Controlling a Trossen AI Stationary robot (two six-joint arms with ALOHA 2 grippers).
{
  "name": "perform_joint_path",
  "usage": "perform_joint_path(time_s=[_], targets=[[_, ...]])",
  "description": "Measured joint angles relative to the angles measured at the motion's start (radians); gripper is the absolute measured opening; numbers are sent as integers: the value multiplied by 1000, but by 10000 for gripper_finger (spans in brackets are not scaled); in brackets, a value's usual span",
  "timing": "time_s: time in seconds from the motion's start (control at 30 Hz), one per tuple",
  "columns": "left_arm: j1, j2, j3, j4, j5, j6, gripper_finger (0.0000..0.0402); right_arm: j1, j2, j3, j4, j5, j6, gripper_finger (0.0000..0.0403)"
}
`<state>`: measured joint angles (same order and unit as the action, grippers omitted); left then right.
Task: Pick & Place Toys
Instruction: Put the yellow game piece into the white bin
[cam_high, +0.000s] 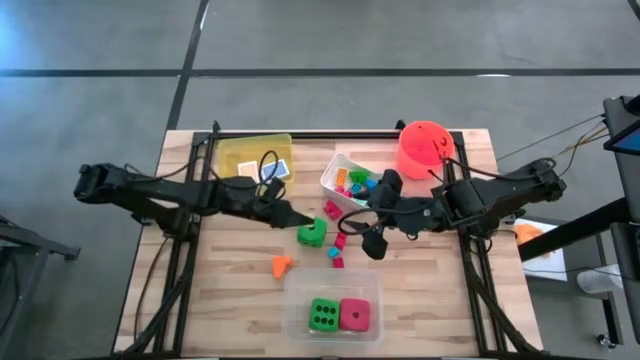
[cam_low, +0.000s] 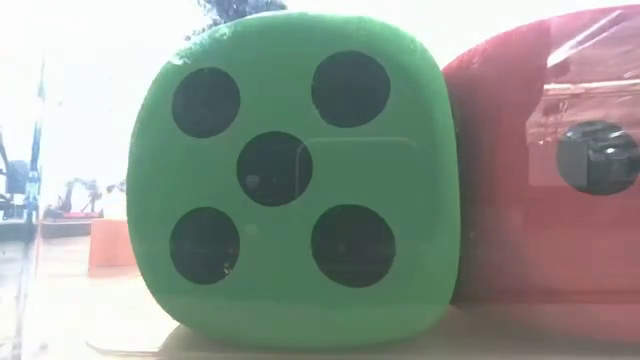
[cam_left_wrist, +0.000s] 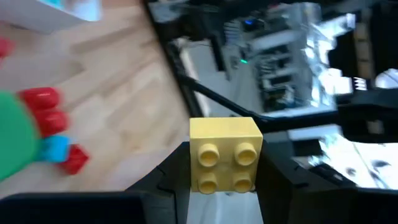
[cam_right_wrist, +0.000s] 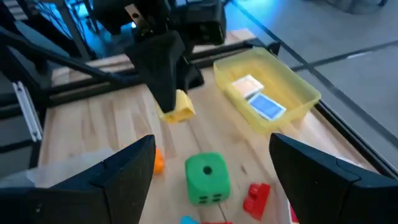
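Observation:
My left gripper (cam_high: 297, 217) is shut on a small yellow block (cam_left_wrist: 225, 163) above the middle of the table, just left of a green die (cam_high: 312, 233) that rests on the wood. The right wrist view shows the block (cam_right_wrist: 180, 108) in the air. My right gripper (cam_right_wrist: 211, 146) hangs open above the table, right of the die and over a few pink and red blocks (cam_high: 338, 248), with nothing between its fingers. An orange block (cam_high: 281, 265) lies nearer the front edge. My left gripper pinches the yellow block by two opposite side faces (cam_left_wrist: 194, 163) between its two fingers, only at their free ends. The fingers (cam_right_wrist: 163, 74) come slanting down from the table's left. The block is lifted clear of the table, its studded face (cam_left_wrist: 227, 167) turned back toward the wrist.
A yellow tub (cam_high: 255, 160) with flat tiles stands at the back left, a white tub (cam_high: 338, 172) with blocks at the back middle, and an orange bucket (cam_high: 425, 148) at the back right. A clear tub (cam_high: 335, 316) in front holds a green die (cam_low: 290, 180) and a pink die (cam_low: 545, 170).

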<state>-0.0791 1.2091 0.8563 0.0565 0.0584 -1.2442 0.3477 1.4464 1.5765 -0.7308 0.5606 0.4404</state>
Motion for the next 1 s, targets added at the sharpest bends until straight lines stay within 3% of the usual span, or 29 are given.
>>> perform_joint_path(time_s=[0.43,0.6,0.8,0.93,1.0], targets=[[39,72,105,190,131,44,121,-1,7,-11,209,63,-206,309],[44,75,163,242,140,64,121,-1,13,-12,251,-41,-266,309],[60,130,258,232,172,89,121,-2,31,-4,326,-6,-366,309],[68,165,294,231,183,88,121,9,33,21,347,108,-403,309],[76,189,308,235,184,88,121,14,33,28,349,113,-424,309]])
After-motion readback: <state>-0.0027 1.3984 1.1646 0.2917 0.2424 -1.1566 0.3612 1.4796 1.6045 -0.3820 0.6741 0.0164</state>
